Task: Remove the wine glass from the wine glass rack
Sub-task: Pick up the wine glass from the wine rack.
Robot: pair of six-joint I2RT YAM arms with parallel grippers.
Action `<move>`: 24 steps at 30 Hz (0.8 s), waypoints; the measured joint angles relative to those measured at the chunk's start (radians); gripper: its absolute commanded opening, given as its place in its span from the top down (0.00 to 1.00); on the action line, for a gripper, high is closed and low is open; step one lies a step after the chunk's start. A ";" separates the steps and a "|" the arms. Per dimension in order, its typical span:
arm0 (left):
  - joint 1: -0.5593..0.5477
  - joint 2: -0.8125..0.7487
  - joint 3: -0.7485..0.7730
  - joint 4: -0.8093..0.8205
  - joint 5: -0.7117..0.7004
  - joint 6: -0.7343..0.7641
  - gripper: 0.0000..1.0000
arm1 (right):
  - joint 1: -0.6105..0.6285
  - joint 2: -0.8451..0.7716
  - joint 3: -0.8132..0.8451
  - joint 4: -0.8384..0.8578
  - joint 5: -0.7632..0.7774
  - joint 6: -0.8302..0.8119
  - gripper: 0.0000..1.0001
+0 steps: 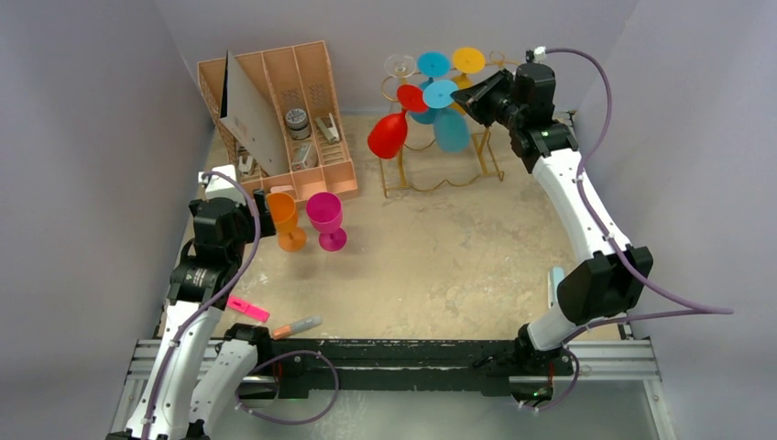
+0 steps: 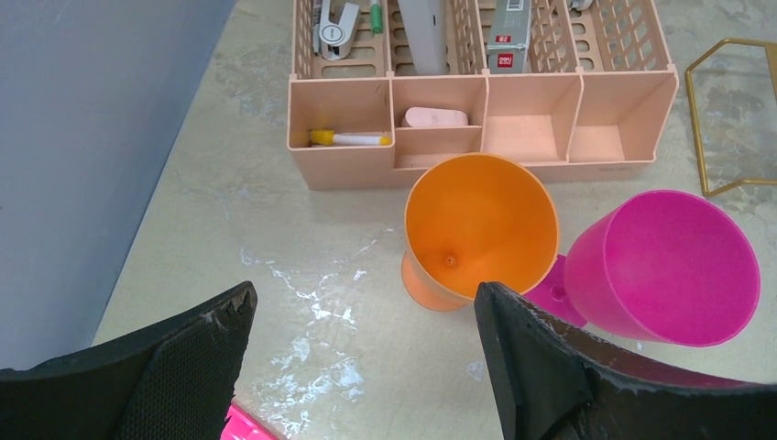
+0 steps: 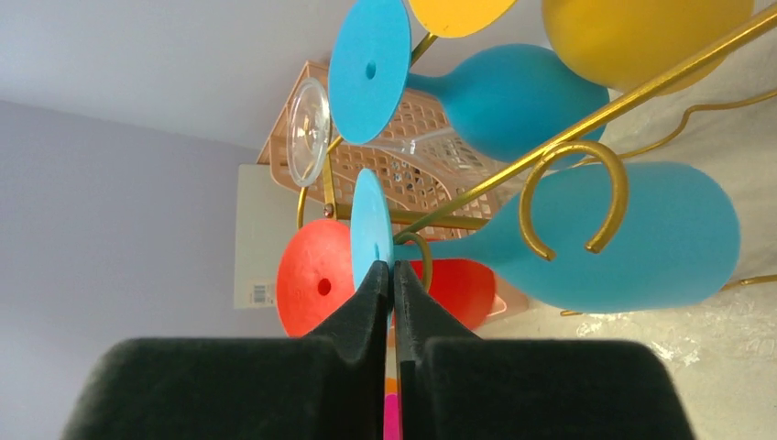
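Observation:
The gold wire wine glass rack [image 1: 442, 178] stands at the back of the table with several plastic glasses hanging upside down. My right gripper [image 3: 393, 268] is shut on the thin foot disc of a blue wine glass [image 3: 370, 229], whose stem still sits in a gold hook arm [image 3: 586, 174]. In the top view this gripper [image 1: 469, 97] is at the rack's right side by that blue glass [image 1: 451, 128]. My left gripper [image 2: 365, 302] is open and empty, well above the table just left of an orange glass [image 2: 481, 225] and a pink glass [image 2: 664, 266].
A red glass [image 1: 388, 134], another blue one [image 1: 432, 64], a yellow one [image 1: 468, 60] and a clear one [image 1: 399, 64] also hang on the rack. A tan slotted desk organiser [image 1: 293, 110] stands back left. A pink highlighter [image 1: 248, 309] and a marker [image 1: 295, 326] lie near the front.

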 measured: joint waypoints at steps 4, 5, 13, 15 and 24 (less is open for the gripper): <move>0.000 -0.002 0.000 0.000 0.000 0.000 0.13 | -0.001 0.001 0.004 0.004 -0.014 0.002 1.00; 0.000 -0.002 0.000 0.000 0.000 0.000 0.13 | -0.001 0.001 0.004 0.004 -0.018 0.006 1.00; 0.000 -0.002 0.000 0.000 0.000 0.000 0.13 | -0.002 0.001 0.004 0.007 -0.019 0.032 1.00; 0.000 -0.002 0.000 0.000 0.000 0.000 0.13 | -0.002 0.001 0.003 0.007 -0.019 0.042 1.00; 0.000 -0.006 0.000 -0.001 0.000 0.000 0.11 | -0.002 -0.020 -0.071 0.084 0.004 0.094 1.00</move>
